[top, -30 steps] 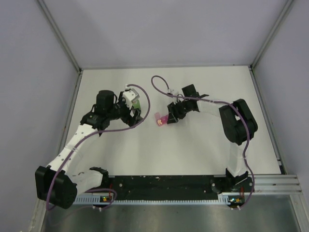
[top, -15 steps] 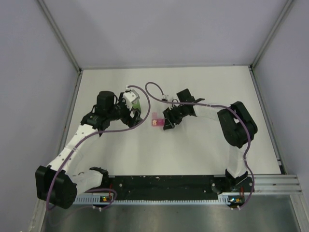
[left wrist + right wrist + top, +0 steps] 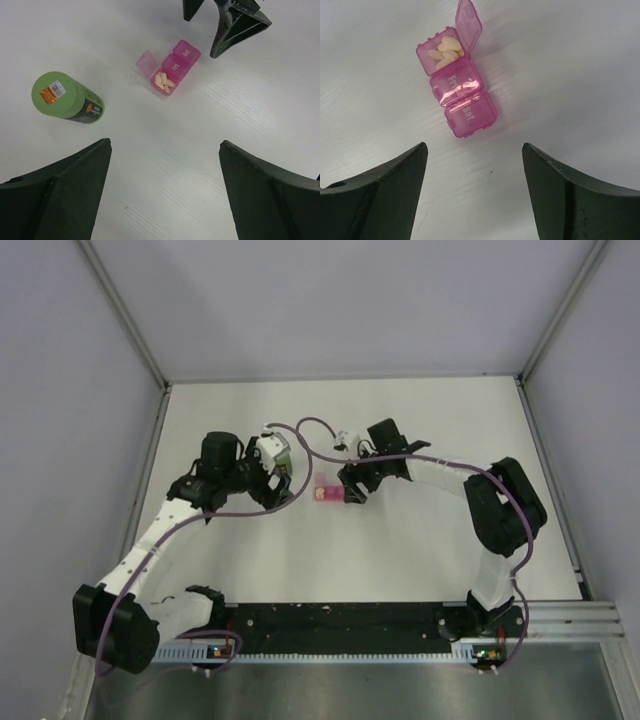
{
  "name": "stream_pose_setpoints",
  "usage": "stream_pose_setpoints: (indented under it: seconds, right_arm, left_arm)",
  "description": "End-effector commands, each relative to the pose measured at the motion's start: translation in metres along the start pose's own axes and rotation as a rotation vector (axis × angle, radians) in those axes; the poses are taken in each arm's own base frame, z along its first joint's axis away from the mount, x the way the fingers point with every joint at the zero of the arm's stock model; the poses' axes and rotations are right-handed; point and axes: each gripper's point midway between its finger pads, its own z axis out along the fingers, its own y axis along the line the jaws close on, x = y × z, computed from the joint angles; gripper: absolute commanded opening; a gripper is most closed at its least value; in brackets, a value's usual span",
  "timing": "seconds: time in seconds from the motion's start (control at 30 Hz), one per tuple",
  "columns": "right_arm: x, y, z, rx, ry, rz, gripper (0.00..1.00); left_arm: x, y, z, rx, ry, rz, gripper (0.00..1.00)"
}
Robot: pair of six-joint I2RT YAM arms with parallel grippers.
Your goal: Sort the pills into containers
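The right gripper stands with its dark matte jaws spread and nothing between them; a second ago they were nearly closed at the pill box. The pill box lies just beyond their tips and clear of them. It is glossy translucent pink, three joined square cells flat on the white table, now a little farther left. The left-end lid stands open over pale oval pills. The left gripper gapes empty, apart from the box. The green bottle, round-capped, sits far left.

One pink pill box is showing three joined compartments, one standing open and holding about four pale pills; one green bottle is standing alone.
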Motion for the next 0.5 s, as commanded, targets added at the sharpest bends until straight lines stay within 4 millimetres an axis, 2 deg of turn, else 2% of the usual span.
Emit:
stream_pose_setpoints:
  seconds: [0.0, 0.2, 0.47]
  right_arm:
    - [-0.016, -0.004, -0.005, 0.038, -0.001, -0.189, 0.77]
    - [-0.017, -0.002, 0.003, 0.026, 0.017, -0.304, 0.79]
    - [-0.014, -0.002, 0.018, 0.016, 0.053, -0.367, 0.79]
  left_arm:
    - [-0.001, -0.005, -0.007, 0.008, -0.021, 0.037, 0.94]
    - [-0.001, -0.005, -0.009, -0.003, -0.027, 0.037, 0.94]
    - [0.000, -0.004, -0.010, -0.012, -0.024, 0.041, 0.94]
